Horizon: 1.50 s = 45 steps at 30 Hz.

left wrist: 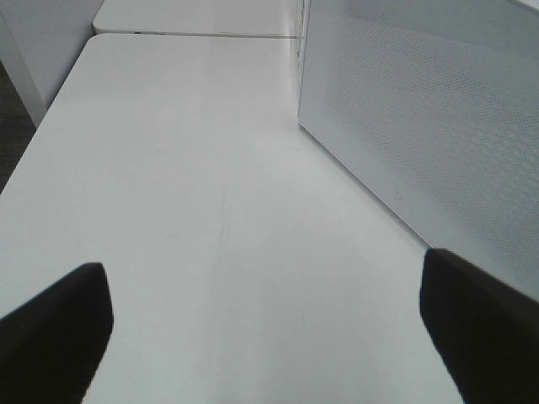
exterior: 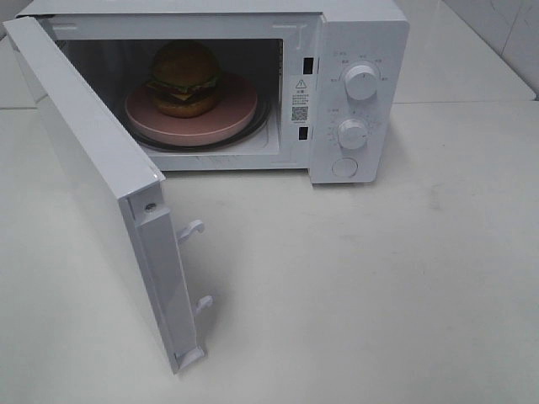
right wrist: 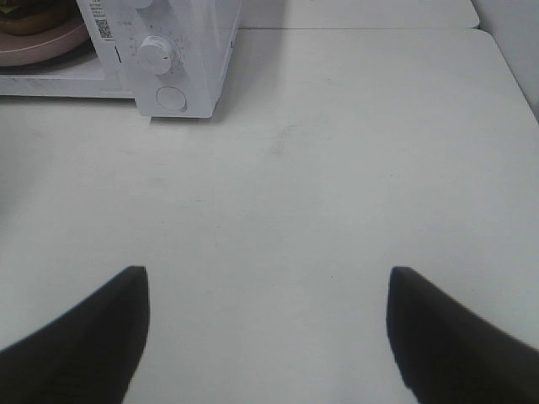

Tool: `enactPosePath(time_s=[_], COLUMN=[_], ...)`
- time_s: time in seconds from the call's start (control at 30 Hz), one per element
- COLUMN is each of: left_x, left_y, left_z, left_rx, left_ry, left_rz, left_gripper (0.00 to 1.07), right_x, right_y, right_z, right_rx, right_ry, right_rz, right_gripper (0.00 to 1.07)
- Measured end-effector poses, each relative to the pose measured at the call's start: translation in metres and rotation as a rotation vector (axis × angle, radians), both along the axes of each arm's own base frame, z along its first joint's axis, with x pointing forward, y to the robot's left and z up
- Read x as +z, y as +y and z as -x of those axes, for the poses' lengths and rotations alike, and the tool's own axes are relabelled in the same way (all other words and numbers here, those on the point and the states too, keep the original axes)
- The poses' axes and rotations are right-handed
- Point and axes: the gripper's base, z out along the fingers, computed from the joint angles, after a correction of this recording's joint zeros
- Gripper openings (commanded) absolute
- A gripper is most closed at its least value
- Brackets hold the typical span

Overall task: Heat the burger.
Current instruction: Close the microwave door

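Both the left hand (left wrist: 265,332) and the right hand (right wrist: 265,332) are held spread, empty, over the tabletop (exterior: 379,295). Beyond, the burger (exterior: 185,78) is set on a plate (exterior: 232,114) inside the open microwave (exterior: 358,34). It is judged light and squashable, best taken by the plate's rim.

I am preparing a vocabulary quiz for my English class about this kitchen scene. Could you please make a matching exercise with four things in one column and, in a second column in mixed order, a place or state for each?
Column 1
1. burger
2. pink plate
3. microwave door
4. lower knob

Column 2
a. swung wide open
b. white, on the front panel, right of the burger
c. resting on top of the plate
d. flat under the burger

Pairs: 1-c, 2-d, 3-a, 4-b
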Motion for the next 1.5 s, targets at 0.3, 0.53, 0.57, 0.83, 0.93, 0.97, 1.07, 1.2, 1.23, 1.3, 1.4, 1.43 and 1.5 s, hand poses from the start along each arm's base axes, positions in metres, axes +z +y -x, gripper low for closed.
enactPosePath(time_s=[0.3, 0.53, 0.57, 0.83, 0.93, 0.97, 1.07, 1.2, 1.23, 1.3, 1.4, 1.43, 1.5], left_x=[0.0, 0.0, 0.0, 0.0, 0.0, 0.0, 0.0, 0.0, 0.0, 0.0, 0.0, 0.0, 0.0], left_y=[0.0, 0.0, 0.0, 0.0, 0.0, 0.0, 0.0, 0.0, 0.0, 0.0, 0.0, 0.0, 0.0], left_z=[0.0, 0.0, 0.0, 0.0, 0.0, 0.0, 0.0, 0.0, 0.0, 0.0, 0.0, 0.0, 0.0], left_rx=[0.0, 0.0, 0.0, 0.0, 0.0, 0.0, 0.0, 0.0, 0.0, 0.0, 0.0, 0.0, 0.0], left_ry=[0.0, 0.0, 0.0, 0.0, 0.0, 0.0, 0.0, 0.0, 0.0, 0.0, 0.0, 0.0, 0.0], left_rz=[0.0, 0.0, 0.0, 0.0, 0.0, 0.0, 0.0, 0.0, 0.0, 0.0, 0.0, 0.0, 0.0], left_gripper=[0.91, 0.91, 0.91, 0.91, 0.91, 0.91, 0.91, 0.91, 0.91, 0.91, 0.91, 0.91, 0.91], right_x=[0.0, 0.0, 0.0, -0.0001, -0.0001, -0.0001, -0.0001, -0.0001, -0.0001, -0.0001, -0.0001, -0.0001, -0.0001], right_y=[0.0001, 0.0002, 0.0002, 0.0003, 0.0003, 0.0003, 0.0003, 0.0003, 0.0003, 0.0003, 0.0003, 0.0003, 0.0003], right_z=[0.0, 0.0, 0.0, 0.0001, 0.0001, 0.0001, 0.0001, 0.0001, 0.0001, 0.0001, 0.0001, 0.0001, 0.0001], right_rx=[0.001, 0.002, 0.002, 0.003, 0.003, 0.003, 0.003, 0.003, 0.003, 0.003, 0.003, 0.003, 0.003], right_ry=[0.0, 0.0, 0.0, 0.001, 0.001, 0.001, 0.001, 0.001, 0.001, 0.001, 0.001, 0.001, 0.001], right_rz=[0.0, -0.002, -0.002, -0.002, -0.002, -0.002, -0.002, -0.002, -0.002, -0.002, -0.002, -0.002, -0.002], right_gripper=[0.76, 0.76, 0.76, 0.76, 0.76, 0.76, 0.76, 0.76, 0.76, 0.76, 0.76, 0.76, 0.76])
